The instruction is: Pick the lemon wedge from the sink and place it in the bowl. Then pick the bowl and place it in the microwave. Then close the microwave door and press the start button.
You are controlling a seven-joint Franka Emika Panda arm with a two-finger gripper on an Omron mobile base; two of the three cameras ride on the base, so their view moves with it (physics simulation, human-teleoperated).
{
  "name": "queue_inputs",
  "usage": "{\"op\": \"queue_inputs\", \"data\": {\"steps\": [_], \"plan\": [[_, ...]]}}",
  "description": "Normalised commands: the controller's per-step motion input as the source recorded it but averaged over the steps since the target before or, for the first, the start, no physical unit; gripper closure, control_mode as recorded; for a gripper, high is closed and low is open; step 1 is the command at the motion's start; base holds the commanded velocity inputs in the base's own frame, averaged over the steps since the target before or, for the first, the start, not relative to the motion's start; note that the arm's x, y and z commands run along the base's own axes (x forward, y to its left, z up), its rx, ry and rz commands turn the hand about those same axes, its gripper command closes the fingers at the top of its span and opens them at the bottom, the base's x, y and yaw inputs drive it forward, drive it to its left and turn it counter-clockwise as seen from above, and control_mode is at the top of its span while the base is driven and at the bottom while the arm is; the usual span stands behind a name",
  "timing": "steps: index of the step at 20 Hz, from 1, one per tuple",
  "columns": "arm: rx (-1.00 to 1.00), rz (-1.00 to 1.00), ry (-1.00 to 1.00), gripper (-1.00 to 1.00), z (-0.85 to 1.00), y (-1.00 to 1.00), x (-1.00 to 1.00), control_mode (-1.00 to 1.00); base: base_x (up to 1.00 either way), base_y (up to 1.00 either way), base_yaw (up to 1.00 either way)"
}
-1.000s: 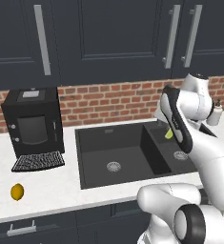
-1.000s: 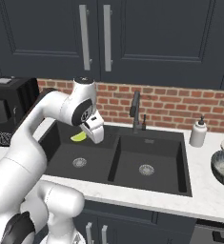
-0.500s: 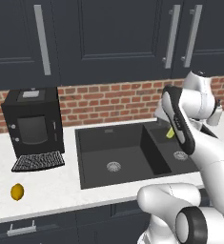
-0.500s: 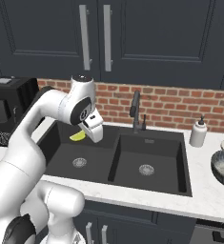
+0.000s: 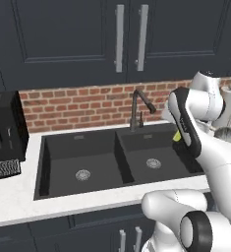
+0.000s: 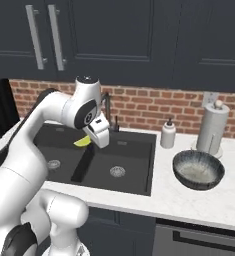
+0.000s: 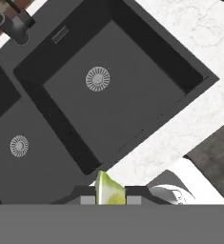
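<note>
1 step of the job looks done and the rest is still ahead. The lemon wedge (image 6: pixel 82 142) is out of the sink (image 6: pixel 131 172): it hangs above the basins, pinched between the jaws of the gripper (image 6: pixel 91 143), and the hand view shows the yellow-green slice (image 7: pixel 108 189) wedged upright between the 2 dark fingertips (image 7: pixel 137 194), with the black double basin and its 2 silver drains well below. In the left base view the wedge (image 5: pixel 177 134) peeks out beside the white forearm, over the right-hand basin of the sink (image 5: pixel 43 162). The bowl (image 6: pixel 198 170) sits on the pale tabletop (image 6: pixel 189 200) to the right of the sink, near the soap bottle (image 6: pixel 168 135) and the paper towel roll (image 6: pixel 212 129), and it appears empty; the wedge is well apart from it, so the carry across and the release into it remain. After that, I judge 3 more parts are untouched: lifting the bowl and setting it in the microwave, shutting the microwave door, and pressing start. A black appliance (image 5: pixel 3 135) stands at the left end of the tabletop, but I cannot tell what it is from here. By my estimate the task is roughly 1 quarter through at most, with the wedge secured and in transit.
</note>
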Motion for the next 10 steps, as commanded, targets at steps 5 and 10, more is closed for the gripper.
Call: {"op": "queue_inputs", "data": {"steps": [5,10], "plan": [[0.00,0.00,0.00,1.00,0.00,0.00,0.00,1.00,-0.33,-0.98,0.00],[0.00,0.00,0.00,1.00,0.00,0.00,0.00,1.00,-0.04,-0.87,0.00]]}}
